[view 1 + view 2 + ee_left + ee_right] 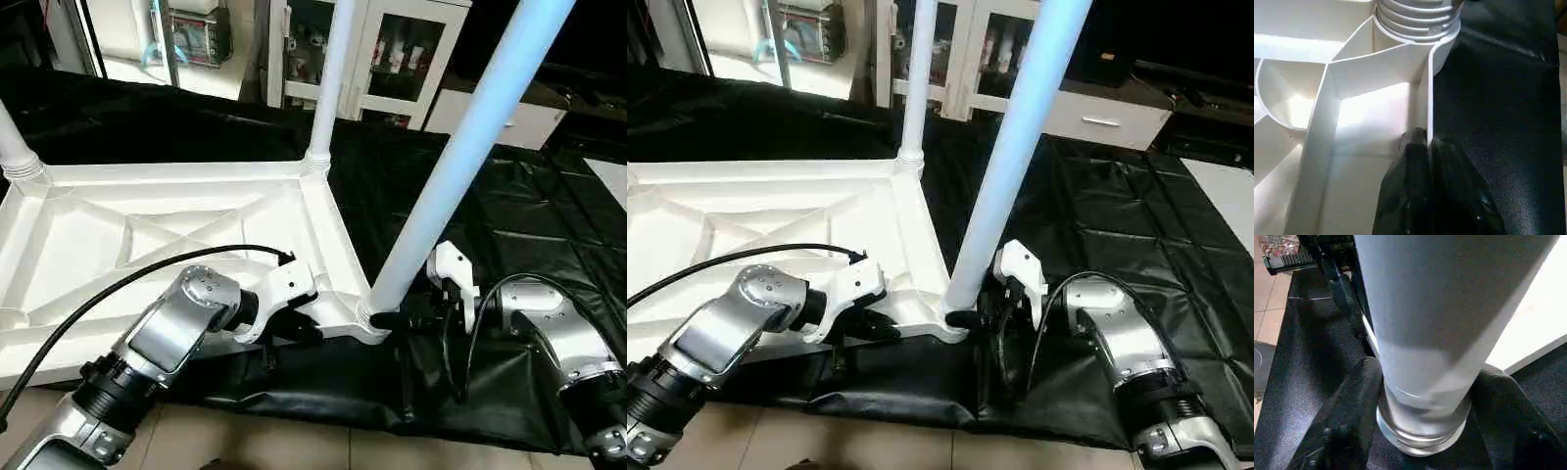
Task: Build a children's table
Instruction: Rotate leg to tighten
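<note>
The children's table top point(147, 225) lies upside down on a black sheet, its X-ribbed underside facing up. Three white legs stand in corner sockets: one at the far left point(12, 142), one at the back point(331, 78), and a tilted one point(460, 147) in the near right socket. My left gripper point(1422, 139) is shut on the thin front rim of the top, just left of that near corner. My right gripper point(1425, 406) straddles the base of the near leg point(1440, 333) above its threaded collar, with a finger point(1352, 401) pressed against each side.
A black sheet point(509, 215) covers the floor under and to the right of the table top, and bare tiles point(274, 441) show along the near edge. White cabinets point(392, 59) stand at the back. A black cable point(118, 284) arcs over my left forearm.
</note>
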